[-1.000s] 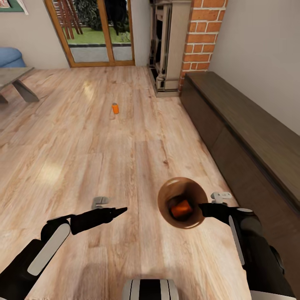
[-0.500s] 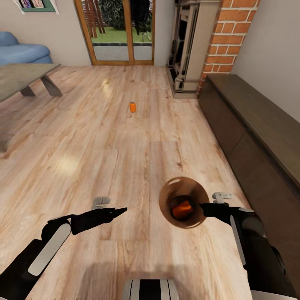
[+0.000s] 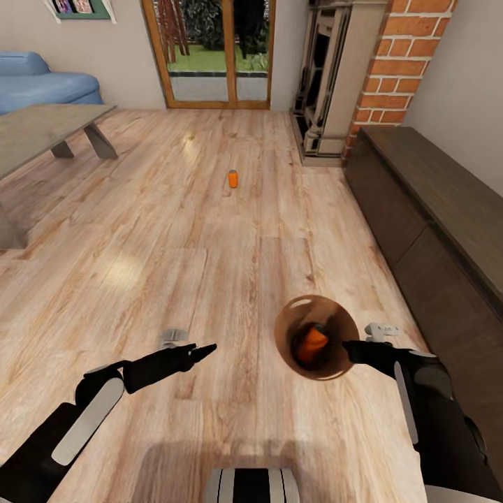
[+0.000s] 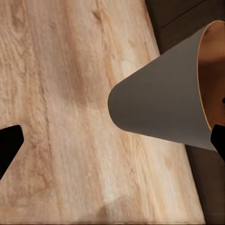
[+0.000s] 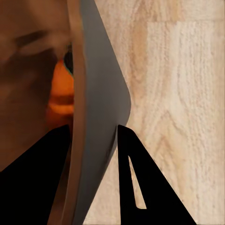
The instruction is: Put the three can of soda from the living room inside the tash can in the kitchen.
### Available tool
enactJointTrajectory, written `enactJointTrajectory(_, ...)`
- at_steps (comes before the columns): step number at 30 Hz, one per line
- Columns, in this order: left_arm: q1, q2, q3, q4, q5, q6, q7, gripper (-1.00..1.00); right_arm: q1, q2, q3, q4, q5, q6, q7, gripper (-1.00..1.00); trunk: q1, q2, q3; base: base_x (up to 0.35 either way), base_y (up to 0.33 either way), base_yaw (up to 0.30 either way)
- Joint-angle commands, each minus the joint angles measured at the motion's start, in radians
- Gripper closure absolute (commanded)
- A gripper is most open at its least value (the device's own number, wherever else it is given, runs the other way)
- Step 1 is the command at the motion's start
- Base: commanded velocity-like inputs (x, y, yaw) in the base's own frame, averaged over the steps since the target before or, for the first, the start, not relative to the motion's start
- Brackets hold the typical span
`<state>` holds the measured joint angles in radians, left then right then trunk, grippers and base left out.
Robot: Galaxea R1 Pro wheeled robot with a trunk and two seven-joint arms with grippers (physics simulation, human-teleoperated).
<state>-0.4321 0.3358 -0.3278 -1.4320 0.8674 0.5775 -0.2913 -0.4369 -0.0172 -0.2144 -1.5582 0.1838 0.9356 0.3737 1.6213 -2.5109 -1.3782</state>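
Head view: right gripper [image 3: 349, 344] grips tash can [image 3: 332, 360].

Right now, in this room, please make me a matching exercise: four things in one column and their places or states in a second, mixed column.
Things:
1. bin
2. can on the floor
3. can in the bin
4. left claw

Places or states:
a. lies inside, orange
b. empty, above the wood floor
c. stands far ahead, alone
d. held at its rim by the right claw

Pairs: 1-d, 2-c, 3-a, 4-b

One can [image 3: 311, 342] in bin [image 3: 286, 328]; another can [image 3: 232, 179] on floor ahead; bench [image 3: 433, 202] at right.
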Motion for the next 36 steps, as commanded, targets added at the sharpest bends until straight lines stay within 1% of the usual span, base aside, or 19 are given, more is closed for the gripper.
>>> enactJointTrajectory(1,0.0,0.0,-0.012,-0.002,-0.001,-0.001,0.011,-1.0,0.0,0.0,-0.002,0.0,-0.015,0.002,0.002,1.0,0.0,0.0,0.0,0.0,0.0,0.108)
enactJointTrajectory(2,0.0,0.0,-0.022,-0.004,-0.002,0.0,0.033,-1.0,0.0,0.0,-0.011,-0.002,-0.015,0.002,0.004,1.0,0.0,0.0,0.0,0.0,0.0,0.185)
enactJointTrajectory(4,0.001,-0.001,-0.029,-0.004,-0.001,-0.003,0.074,-1.0,0.0,0.0,-0.028,-0.003,-0.015,0.002,0.005,1.0,0.0,0.0,0.0,0.0,0.0,0.229)
enactJointTrajectory(8,0.0,0.0,-0.034,-0.003,-0.001,-0.005,0.1,-1.0,0.0,0.0,-0.041,-0.003,-0.015,0.004,0.005,1.0,0.0,0.0,0.0,0.0,0.0,0.26)
enactJointTrajectory(15,0.0,-0.001,-0.034,0.013,0.0,-0.007,0.106,-1.0,0.0,0.0,-0.041,-0.003,-0.015,0.003,0.005,1.0,0.0,0.0,0.0,0.0,0.0,0.269)
enactJointTrajectory(36,0.0,-0.004,-0.036,0.022,-0.001,-0.008,0.107,-1.0,0.0,0.004,-0.042,-0.003,-0.015,0.003,0.005,1.0,0.0,0.0,0.0,0.0,0.0,0.27)
